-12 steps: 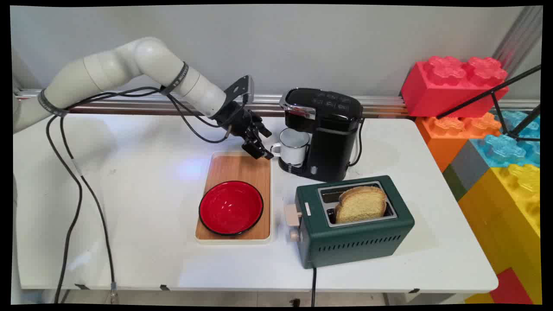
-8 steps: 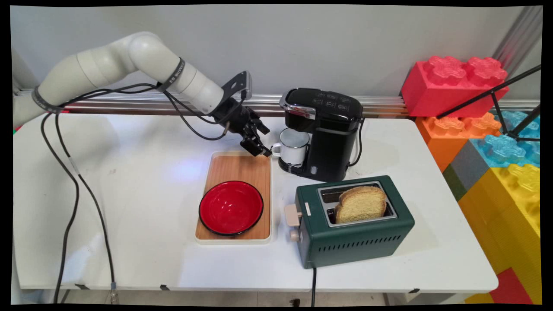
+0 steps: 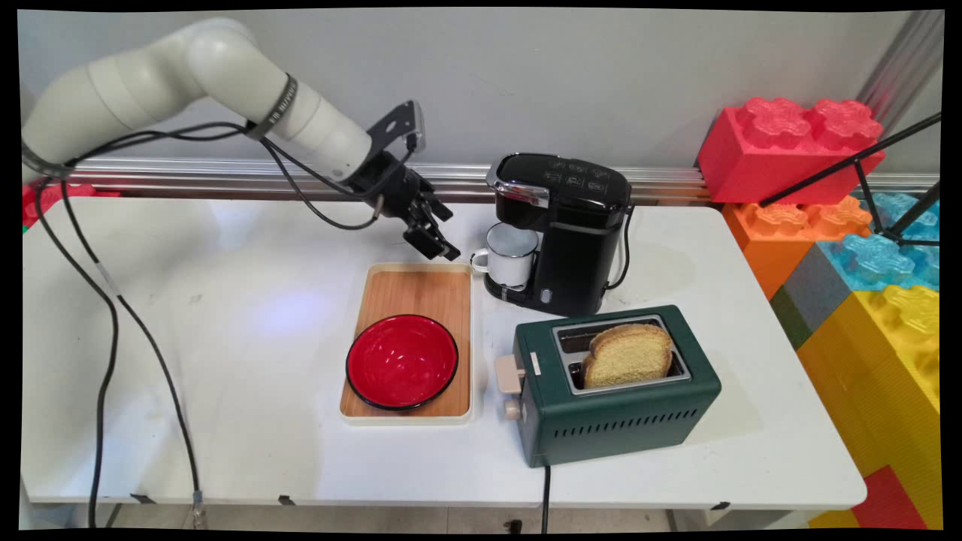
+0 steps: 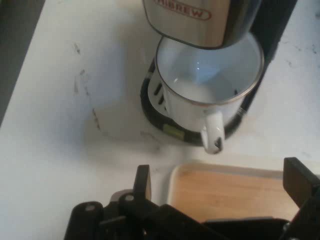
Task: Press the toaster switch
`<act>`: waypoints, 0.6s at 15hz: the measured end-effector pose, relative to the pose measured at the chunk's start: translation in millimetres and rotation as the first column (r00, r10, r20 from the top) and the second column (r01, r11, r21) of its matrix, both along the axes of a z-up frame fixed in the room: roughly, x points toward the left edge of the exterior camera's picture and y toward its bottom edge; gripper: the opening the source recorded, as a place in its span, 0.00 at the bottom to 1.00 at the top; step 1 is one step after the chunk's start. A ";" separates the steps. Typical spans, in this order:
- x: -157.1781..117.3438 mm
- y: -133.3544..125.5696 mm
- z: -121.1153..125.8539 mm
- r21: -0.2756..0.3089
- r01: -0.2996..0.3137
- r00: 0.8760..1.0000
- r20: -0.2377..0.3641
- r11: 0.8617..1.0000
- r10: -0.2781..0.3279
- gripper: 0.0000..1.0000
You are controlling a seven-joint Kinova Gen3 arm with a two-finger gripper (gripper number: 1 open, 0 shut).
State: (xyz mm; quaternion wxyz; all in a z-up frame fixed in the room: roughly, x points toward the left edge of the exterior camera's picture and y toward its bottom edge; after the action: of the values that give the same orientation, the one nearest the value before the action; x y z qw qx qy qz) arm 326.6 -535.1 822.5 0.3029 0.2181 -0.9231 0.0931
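Gripper (image 3: pixel 434 246) wide open, holding nothing, up above the far edge of the wooden tray (image 3: pixel 412 293); white mug (image 3: pixel 511 255) at 3 o'clock from it, under the black coffee maker (image 3: pixel 571 225); red bowl (image 3: pixel 402 361) on the tray at 6 o'clock; green toaster (image 3: pixel 612 391) with bread (image 3: pixel 627 353) at 4 o'clock.

a robotics lab dressed as a mock kitchen. a white bench (image 3: pixel 225 421) against a bare wall carries a coffee maker (image 3: pixel 571 225) at 12 o'clock, a green toaster (image 3: pixel 624 421) at 4 o'clock and a wooden tray (image 3: pixel 421 289) at centre. giant toy bricks (image 3: pixel 849 225) are stacked at 3 o'clock, and a cabled robot arm (image 3: pixel 188 83) enters at 10 o'clock.
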 end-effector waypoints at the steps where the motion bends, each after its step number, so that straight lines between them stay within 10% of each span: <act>1: 1.0 5.6 7.9 0.008 -0.012 1.000 0.005 1.000 0.012 1.00; 9: -12.8 57.7 63.9 0.078 -0.041 0.999 0.020 0.996 0.039 1.00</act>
State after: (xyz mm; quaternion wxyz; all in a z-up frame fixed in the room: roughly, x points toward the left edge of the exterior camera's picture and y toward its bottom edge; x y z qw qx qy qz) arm 313.8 -477.4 886.4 0.2838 0.2474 -0.9241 0.0649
